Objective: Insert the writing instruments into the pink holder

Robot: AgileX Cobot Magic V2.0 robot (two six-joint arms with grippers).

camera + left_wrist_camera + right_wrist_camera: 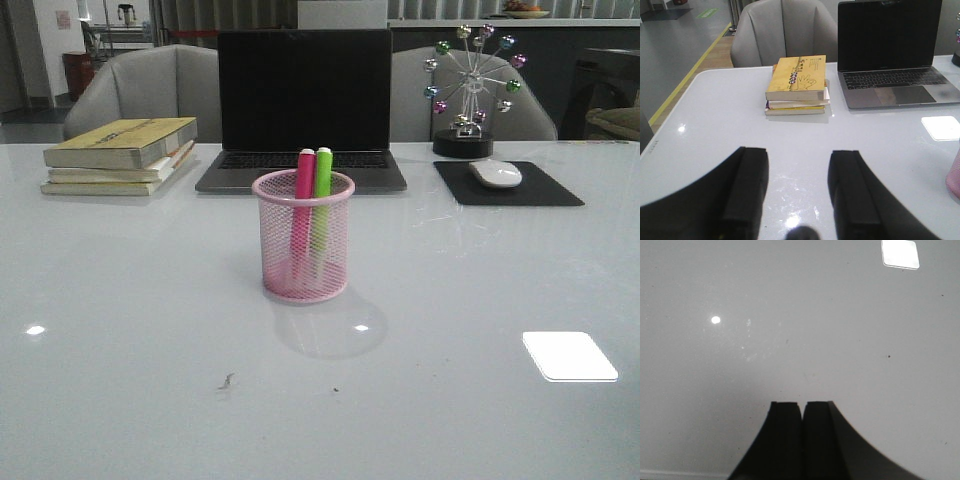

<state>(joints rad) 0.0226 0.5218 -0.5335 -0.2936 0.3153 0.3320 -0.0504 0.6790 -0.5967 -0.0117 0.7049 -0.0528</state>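
The pink mesh holder [303,238] stands in the middle of the white table. Inside it stand the pink marker [302,200] and the green marker [321,195], side by side, their tops poking above the rim. A sliver of the holder [954,177] shows at the edge of the left wrist view. My left gripper [798,157] is open over bare table, nothing between its fingers. My right gripper [803,406] is shut and empty above bare tabletop. Neither gripper appears in the front view.
A stack of books [122,154] [797,85] lies at the back left, an open laptop [303,105] [892,50] behind the holder. A mouse [496,173] on a black pad [510,184] and a small ferris-wheel ornament [467,90] sit at the back right.
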